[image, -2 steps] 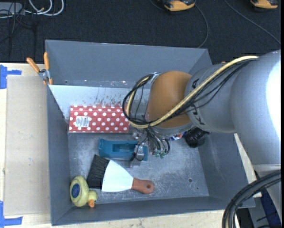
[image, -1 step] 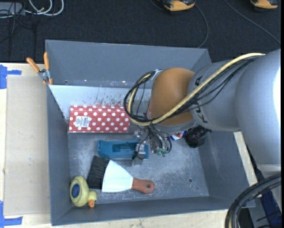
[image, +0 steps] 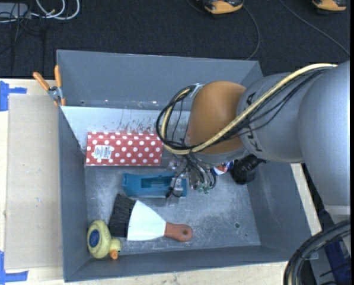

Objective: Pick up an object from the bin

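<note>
My gripper point(image: 178, 184) hangs below the orange cover in the middle of the bin, low over the right end of a blue plastic tool point(image: 144, 184) that lies flat on the floor. A red box with white dots point(image: 124, 148) lies just behind the blue tool, against the back wall. In front of the gripper rests a brush point(image: 146, 221) with black bristles, a white body and a brown handle.
A yellow rubber duck point(image: 101, 239) sits in the front left corner. A black round thing point(image: 244, 170) and a small red-and-blue item point(image: 222, 168) lie to the right, partly under the arm. The arm covers the bin's right back part.
</note>
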You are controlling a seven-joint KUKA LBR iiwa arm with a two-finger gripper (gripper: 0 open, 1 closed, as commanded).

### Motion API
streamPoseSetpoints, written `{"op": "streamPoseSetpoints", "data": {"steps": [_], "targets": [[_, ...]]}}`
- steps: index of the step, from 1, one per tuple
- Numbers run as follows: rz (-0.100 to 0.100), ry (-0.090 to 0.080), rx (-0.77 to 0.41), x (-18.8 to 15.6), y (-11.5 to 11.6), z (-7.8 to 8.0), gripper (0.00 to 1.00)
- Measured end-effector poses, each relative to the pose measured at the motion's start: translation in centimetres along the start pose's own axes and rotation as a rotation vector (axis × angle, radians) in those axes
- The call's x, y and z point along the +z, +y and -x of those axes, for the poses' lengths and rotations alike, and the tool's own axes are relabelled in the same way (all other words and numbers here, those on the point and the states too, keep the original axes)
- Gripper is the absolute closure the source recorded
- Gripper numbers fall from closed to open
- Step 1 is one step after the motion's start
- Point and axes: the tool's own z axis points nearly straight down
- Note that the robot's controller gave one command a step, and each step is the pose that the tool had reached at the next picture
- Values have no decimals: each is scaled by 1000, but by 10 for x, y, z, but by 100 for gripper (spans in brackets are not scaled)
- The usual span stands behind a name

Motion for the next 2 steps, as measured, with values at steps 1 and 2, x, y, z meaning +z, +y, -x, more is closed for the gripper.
{"op": "streamPoseSetpoints", "data": {"steps": [1, 2], "targets": [[-2, 8, 0, -18, -1, -2, 100], [-1, 2, 1, -37, -1, -1, 100]]}}
